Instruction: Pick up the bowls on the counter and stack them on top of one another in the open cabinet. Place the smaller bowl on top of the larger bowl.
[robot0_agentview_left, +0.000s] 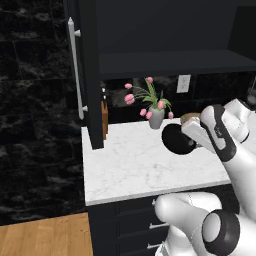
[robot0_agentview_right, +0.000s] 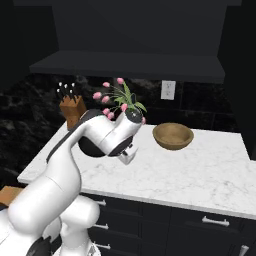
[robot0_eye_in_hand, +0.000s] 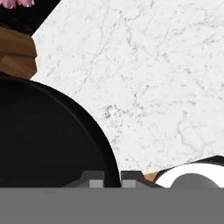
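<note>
1 black bowl (robot0_agentview_left: 176, 138) gripped by hand (robot0_eye_in_hand: 112, 180).

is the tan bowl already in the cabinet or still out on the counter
Still out. The larger bowl sits upright on the counter, right of the tulip vase; the open cabinet shelf above holds nothing visible.

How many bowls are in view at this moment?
2. The black bowl is at the gripper, above the counter; the tan bowl sits on the counter near the tulip vase.
</note>
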